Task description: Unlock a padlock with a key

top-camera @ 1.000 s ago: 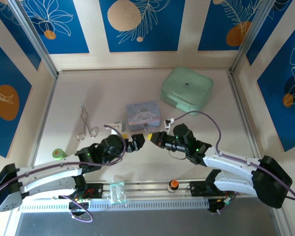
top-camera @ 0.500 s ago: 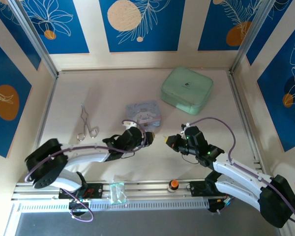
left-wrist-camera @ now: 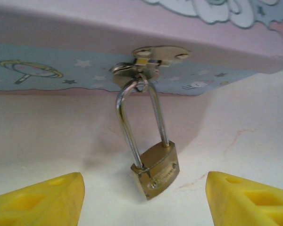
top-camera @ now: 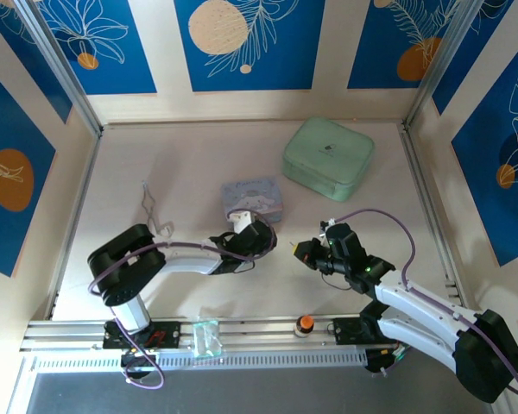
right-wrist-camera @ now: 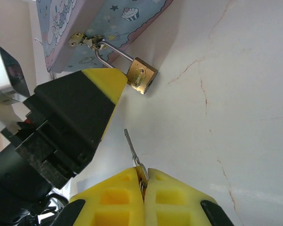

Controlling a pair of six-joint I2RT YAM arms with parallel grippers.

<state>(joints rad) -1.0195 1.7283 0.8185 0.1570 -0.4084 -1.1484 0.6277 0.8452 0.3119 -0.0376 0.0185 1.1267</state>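
The brass padlock (left-wrist-camera: pixel 155 172) hangs by its silver shackle (left-wrist-camera: pixel 125 127) from the hasp of the blue cartoon box (left-wrist-camera: pixel 61 61) and rests on the table, keyhole facing out. My left gripper (left-wrist-camera: pixel 144 202) is open, its yellow fingers (left-wrist-camera: pixel 42 197) wide on either side of the padlock and not touching it. In the top view the left gripper (top-camera: pixel 263 235) sits at the box's (top-camera: pixel 252 198) front edge. My right gripper (right-wrist-camera: pixel 144 176) is shut on the key (right-wrist-camera: pixel 132 147), whose blade points toward the padlock (right-wrist-camera: pixel 141 76) a short way off. The right gripper (top-camera: pixel 300 250) hovers to the right of the left one.
A mint green case (top-camera: pixel 328 158) lies at the back right. Silver tongs (top-camera: pixel 151 211) lie left, partly behind my left arm. An orange knob (top-camera: pixel 305 323) and a clear plastic piece (top-camera: pixel 205 335) sit on the front rail.
My left gripper has swung right and forward to the box's front, straddling the padlock. My right gripper has backed off to the right, still holding the key.
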